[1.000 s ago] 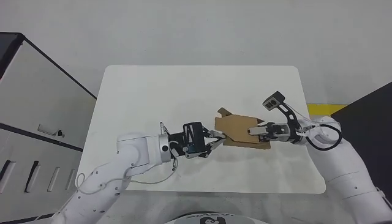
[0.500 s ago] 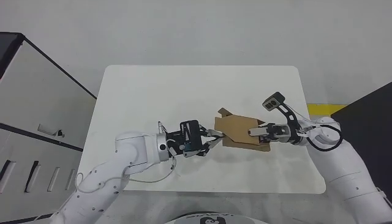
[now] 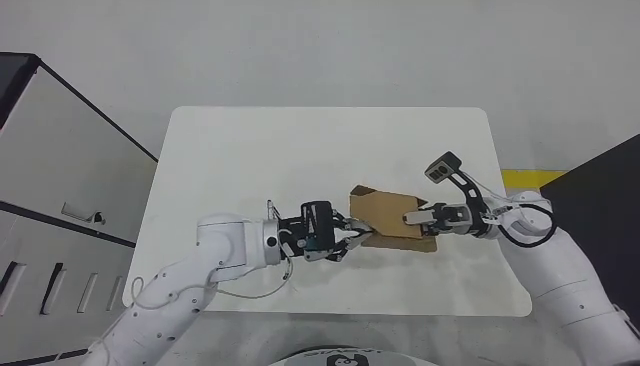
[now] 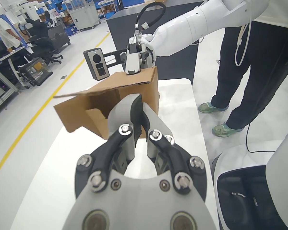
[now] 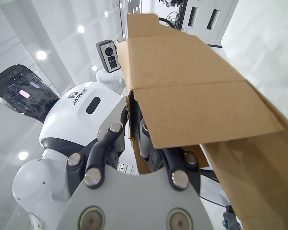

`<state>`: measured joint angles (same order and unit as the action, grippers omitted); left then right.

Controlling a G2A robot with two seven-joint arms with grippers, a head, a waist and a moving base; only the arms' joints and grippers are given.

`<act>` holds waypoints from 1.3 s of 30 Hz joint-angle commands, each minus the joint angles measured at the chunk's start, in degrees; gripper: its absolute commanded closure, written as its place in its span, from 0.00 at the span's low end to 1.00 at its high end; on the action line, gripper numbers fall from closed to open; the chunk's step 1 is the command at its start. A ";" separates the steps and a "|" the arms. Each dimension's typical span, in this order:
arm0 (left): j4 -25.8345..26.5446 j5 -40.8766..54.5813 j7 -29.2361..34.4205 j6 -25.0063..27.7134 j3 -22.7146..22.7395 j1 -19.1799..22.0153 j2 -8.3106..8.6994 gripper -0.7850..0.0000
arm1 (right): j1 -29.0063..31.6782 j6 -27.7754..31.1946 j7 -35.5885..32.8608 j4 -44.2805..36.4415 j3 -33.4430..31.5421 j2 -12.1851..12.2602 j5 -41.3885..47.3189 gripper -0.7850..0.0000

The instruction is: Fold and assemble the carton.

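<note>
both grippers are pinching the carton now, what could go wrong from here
1. The left gripper and right gripper each pinch only a thin edge of the carton. If they pull apart, the cardboard may tear or slip out.
2. The open flap hangs loose and might catch or fold the wrong way.

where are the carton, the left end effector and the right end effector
carton [image 3: 388,214], top view, top panel
left end effector [image 4: 139,107], left wrist view, between its fingertips
right end effector [image 3: 412,217], top view, between its fingertips

Matt corrugated carton [image 3: 390,214]; table [image 3: 300,156] looks smooth.
</note>
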<state>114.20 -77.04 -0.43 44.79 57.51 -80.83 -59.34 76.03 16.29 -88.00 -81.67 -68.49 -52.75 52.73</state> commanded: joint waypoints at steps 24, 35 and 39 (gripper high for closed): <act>-0.17 -0.23 0.70 -0.83 -1.77 1.04 -0.31 1.00 | -1.24 0.00 0.00 1.37 2.62 0.33 0.30 1.00; 0.26 -0.09 0.04 -2.08 0.94 0.08 0.11 1.00 | -1.20 0.00 0.00 2.02 2.50 0.57 1.64 1.00; 0.91 -0.12 -0.41 -2.38 3.17 -1.30 0.54 1.00 | -1.02 0.00 0.00 2.38 2.41 0.78 3.58 1.00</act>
<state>114.98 -77.14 -0.75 42.46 60.25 -81.85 -58.88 75.00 16.29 -88.00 -79.34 -66.12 -52.01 55.96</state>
